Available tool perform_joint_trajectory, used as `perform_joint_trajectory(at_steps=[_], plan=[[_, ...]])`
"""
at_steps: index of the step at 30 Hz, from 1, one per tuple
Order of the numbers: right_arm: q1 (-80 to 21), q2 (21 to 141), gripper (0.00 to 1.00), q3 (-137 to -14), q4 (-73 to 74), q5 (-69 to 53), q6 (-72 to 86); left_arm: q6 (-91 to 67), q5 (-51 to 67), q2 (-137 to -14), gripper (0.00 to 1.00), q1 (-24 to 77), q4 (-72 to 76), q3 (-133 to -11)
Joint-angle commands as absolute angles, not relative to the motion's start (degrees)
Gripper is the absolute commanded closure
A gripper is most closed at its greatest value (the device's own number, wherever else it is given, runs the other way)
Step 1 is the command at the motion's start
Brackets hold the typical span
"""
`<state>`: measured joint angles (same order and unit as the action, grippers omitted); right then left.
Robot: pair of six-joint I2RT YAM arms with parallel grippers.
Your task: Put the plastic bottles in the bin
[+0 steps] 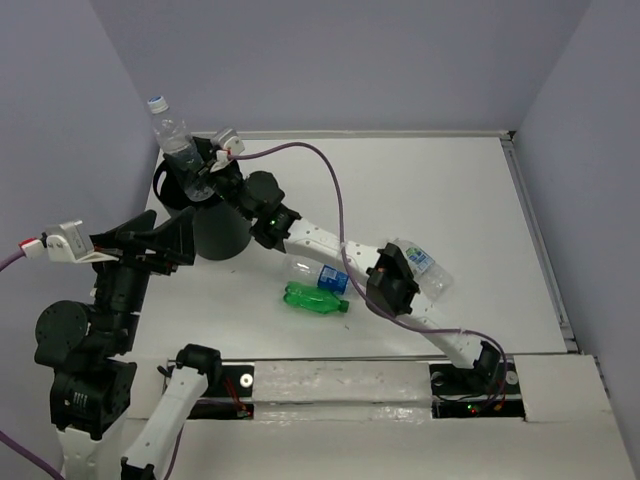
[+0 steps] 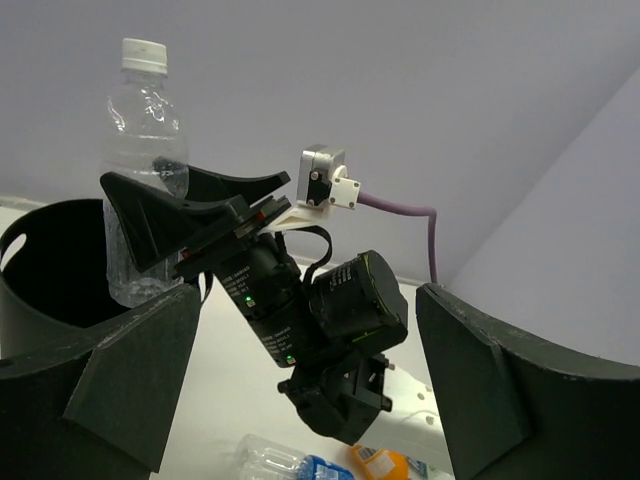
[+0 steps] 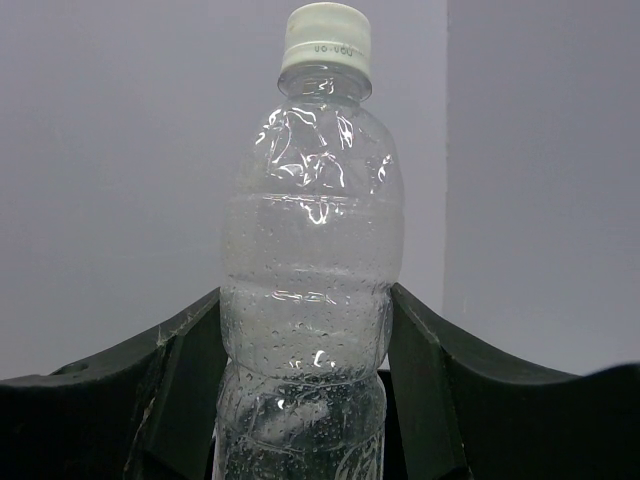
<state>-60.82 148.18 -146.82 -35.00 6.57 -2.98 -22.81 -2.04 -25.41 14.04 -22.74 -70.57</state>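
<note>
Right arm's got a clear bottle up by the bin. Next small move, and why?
Probably open the right pincer. It grips the clear bottle upright by its lower body. In the left wrist view the bottle's base seems to hang over the open mouth of the bin, so letting go should drop it in. If the alignment looks doubtful, lower a little first.

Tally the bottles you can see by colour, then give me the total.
Clear: 3, the held bottle in the right gripper, the middle bottle, the far-right bottle
Green: 1, the green bottle
Orange: 1, the orange bottle, only partly seen
Total: 5 bottles
</note>
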Motion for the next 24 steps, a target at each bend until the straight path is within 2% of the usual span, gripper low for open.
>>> perform_joint_trajectory(at_steps=[1, 4, 5, 9, 11, 15, 17, 19, 20, 22, 23, 24], plan=[[-59.7, 147.8, 0.68, -147.1, -42.1, 4.8, -1.5, -22.0, -2.2, -24.5, 0.01, 14.5, -20.5, -67.9], [-59.1, 147.8, 0.53, -144.9, -41.8, 4.3, -1.0, -22.2, -2.0, -24.4, 0.01, 14.5, -20.0, -66.9], [-59.1, 147.7, 0.4, -144.1, -41.5, 3.9, -1.1, -22.2, -2.0, -24.4, 0.01, 14.6, -19.8, -66.8], [-59.1, 146.3, 0.17, -143.3, -37.9, 1.0, -1.0, -22.1, -2.1, -24.9, 0.01, 14.6, -19.0, -66.4], [-59.1, 145.0, 0.11, -143.1, -36.8, 0.5, -1.5, -22.2, -2.1, -25.1, 0.01, 14.6, -18.9, -66.4], [-59.1, 140.5, 0.11, -138.5, -37.0, -1.5, -1.9, -22.5, -1.8, -25.8, 0.01, 14.6, -19.5, -67.4], [-59.1, 137.6, 0.11, -132.3, -38.6, -1.5, -1.1, -22.6, -1.8, -26.0, 0.01, 14.6, -19.9, -67.8], [-59.1, 132.4, 0.16, -127.4, -40.2, -1.9, -0.4, -22.8, -1.0, -26.1, 0.01, 14.6, -20.3, -68.1], [-59.1, 130.2, 0.21, -121.3, -40.4, -1.8, -0.3, -22.9, -0.6, -26.5, 0.01, 14.6, -20.9, -68.3], [-58.5, 121.6, 0.23, -112.5, -41.5, -1.8, 2.2, -23.0, 2.6, -27.2, 0.01, 14.5, -21.4, -67.8], [-58.5, 114.8, 0.25, -102.5, -41.2, -2.7, 2.7, -23.1, 5.1, -27.4, 0.01, 14.6, -22.1, -66.9], [-58.5, 114.7, 0.26, -97.0, -41.2, -2.9, 3.3, -23.4, 5.1, -27.8, 0.01, 14.6, -22.2, -66.1]])
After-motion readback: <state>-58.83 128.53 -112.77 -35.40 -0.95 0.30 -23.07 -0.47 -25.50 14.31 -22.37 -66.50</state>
